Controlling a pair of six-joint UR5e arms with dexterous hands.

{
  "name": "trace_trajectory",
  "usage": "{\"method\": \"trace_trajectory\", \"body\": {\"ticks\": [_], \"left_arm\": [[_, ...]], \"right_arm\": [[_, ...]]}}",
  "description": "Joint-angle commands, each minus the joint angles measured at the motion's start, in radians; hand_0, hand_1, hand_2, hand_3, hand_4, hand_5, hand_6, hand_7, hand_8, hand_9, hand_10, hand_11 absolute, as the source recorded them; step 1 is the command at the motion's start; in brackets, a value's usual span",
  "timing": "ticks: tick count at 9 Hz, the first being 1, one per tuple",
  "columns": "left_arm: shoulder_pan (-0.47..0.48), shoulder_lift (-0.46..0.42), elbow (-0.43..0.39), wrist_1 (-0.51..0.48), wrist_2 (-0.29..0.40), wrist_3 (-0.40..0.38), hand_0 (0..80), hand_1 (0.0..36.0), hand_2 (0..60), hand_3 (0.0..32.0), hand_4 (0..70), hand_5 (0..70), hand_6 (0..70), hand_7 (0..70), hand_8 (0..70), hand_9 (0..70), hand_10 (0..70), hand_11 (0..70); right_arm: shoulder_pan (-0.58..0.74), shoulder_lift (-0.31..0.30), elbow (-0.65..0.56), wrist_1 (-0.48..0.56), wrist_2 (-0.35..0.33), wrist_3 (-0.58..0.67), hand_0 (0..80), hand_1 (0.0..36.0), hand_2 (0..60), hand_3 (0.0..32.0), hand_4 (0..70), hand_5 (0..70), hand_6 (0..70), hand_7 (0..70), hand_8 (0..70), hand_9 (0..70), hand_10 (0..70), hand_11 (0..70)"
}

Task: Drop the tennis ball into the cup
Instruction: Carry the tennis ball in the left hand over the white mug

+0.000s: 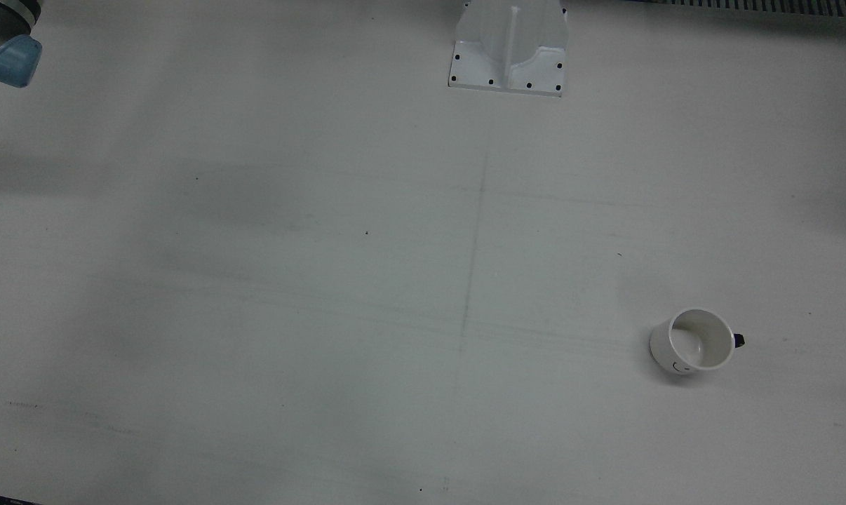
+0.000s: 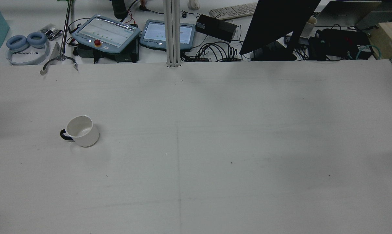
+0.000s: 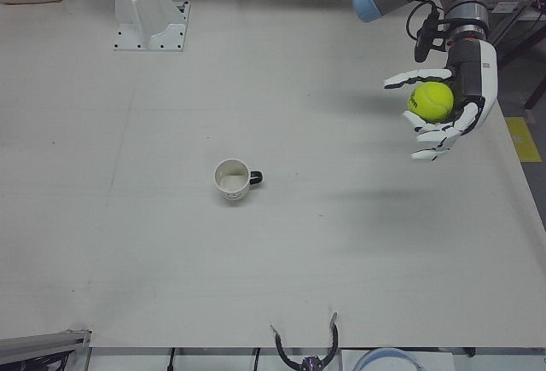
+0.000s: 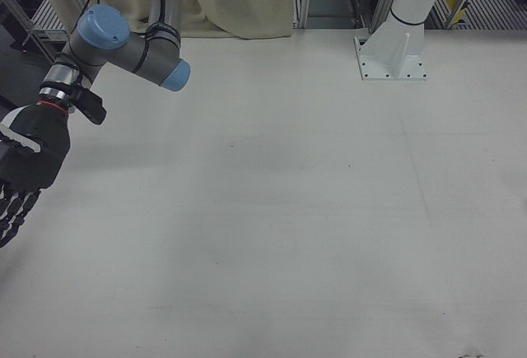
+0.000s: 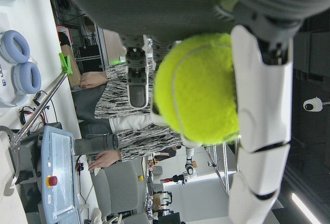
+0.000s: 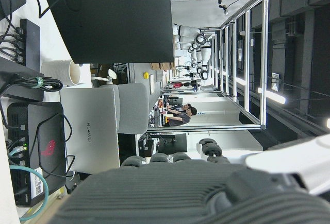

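A white cup with a dark handle (image 3: 232,180) stands upright on the white table; it also shows in the front view (image 1: 692,341) and the rear view (image 2: 80,131). My left hand (image 3: 445,107) is shut on a yellow-green tennis ball (image 3: 430,101), held in the air near the table's edge, well to the right of the cup in the left-front view. The ball is in the middle of the left hand view (image 5: 198,90), with white fingers (image 5: 260,131) around it. My right hand (image 4: 23,173) hangs at the left edge of the right-front view, fingers extended down, holding nothing.
A white arm pedestal (image 1: 508,45) stands at the table's back. Beyond the far edge in the rear view lie two teach pendants (image 2: 106,32), a black monitor (image 2: 277,22), cables and blue headphones (image 2: 25,40). An upright post (image 2: 172,32) stands at mid edge.
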Motion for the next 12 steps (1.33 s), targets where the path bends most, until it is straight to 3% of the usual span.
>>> {"method": "trace_trajectory", "body": {"ticks": [1,3,5,6,7,10,12], "left_arm": [[0.0,0.001,-0.003,-0.002,0.0,-0.002,57.3,17.2,15.2,0.0,26.9,23.1,70.0,70.0,44.6,57.2,19.3,29.5],[0.036,-0.002,-0.007,-0.011,0.0,0.006,56.3,16.6,16.0,0.0,27.1,22.3,70.0,70.0,43.9,56.5,19.1,29.1],[0.199,-0.029,-0.006,-0.004,-0.015,0.03,56.3,16.7,16.7,0.0,28.7,22.3,70.0,70.0,44.0,56.7,19.3,29.3],[0.253,-0.069,-0.006,0.014,-0.026,0.053,54.8,14.8,18.2,0.0,29.3,23.4,70.0,70.0,44.6,57.2,19.5,29.4],[0.324,-0.11,-0.006,0.031,-0.056,0.063,54.6,15.2,16.9,0.0,28.9,22.0,70.0,70.0,44.8,57.6,19.7,29.9],[0.607,-0.227,0.011,0.106,-0.239,0.066,55.1,15.1,16.1,0.0,28.3,22.8,70.0,70.0,44.7,57.4,19.5,29.5],[0.692,-0.293,0.06,0.134,-0.265,0.067,54.3,14.6,15.1,0.0,28.1,21.4,70.0,70.0,44.7,57.4,19.6,29.5]], "right_arm": [[0.0,0.0,0.001,0.0,0.0,0.0,0.0,0.0,0.0,0.0,0.0,0.0,0.0,0.0,0.0,0.0,0.0,0.0],[0.0,0.0,0.001,0.0,0.0,0.0,0.0,0.0,0.0,0.0,0.0,0.0,0.0,0.0,0.0,0.0,0.0,0.0],[0.0,0.0,0.001,0.0,0.0,0.0,0.0,0.0,0.0,0.0,0.0,0.0,0.0,0.0,0.0,0.0,0.0,0.0],[0.0,0.0,0.0,-0.001,0.0,0.0,0.0,0.0,0.0,0.0,0.0,0.0,0.0,0.0,0.0,0.0,0.0,0.0],[0.0,0.0,0.0,0.0,0.0,0.0,0.0,0.0,0.0,0.0,0.0,0.0,0.0,0.0,0.0,0.0,0.0,0.0],[0.0,0.0,0.001,0.0,0.0,0.0,0.0,0.0,0.0,0.0,0.0,0.0,0.0,0.0,0.0,0.0,0.0,0.0],[0.0,0.0,0.001,0.0,0.0,0.0,0.0,0.0,0.0,0.0,0.0,0.0,0.0,0.0,0.0,0.0,0.0,0.0]]}}
